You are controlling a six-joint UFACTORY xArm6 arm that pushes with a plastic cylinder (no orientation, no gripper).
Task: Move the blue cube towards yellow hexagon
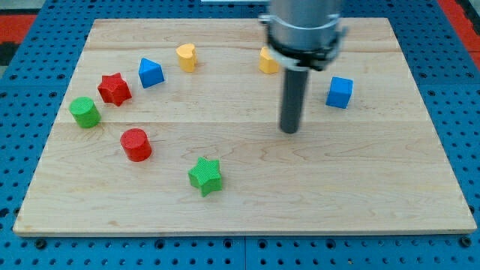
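The blue cube (pixel 339 92) sits on the wooden board at the view's right. The yellow hexagon (pixel 268 61) lies near the view's top centre, partly hidden behind the arm. My tip (pixel 289 131) is moving over the board below and left of the blue cube, apart from it, and below the yellow hexagon. It touches no block.
A yellow heart-like block (pixel 186 57), a blue triangular block (pixel 150 73), a red star (pixel 114 88), a green cylinder (pixel 85 112), a red cylinder (pixel 136 145) and a green star (pixel 205 176) lie over the board's left half. The board (pixel 375 195) sits on a blue pegboard.
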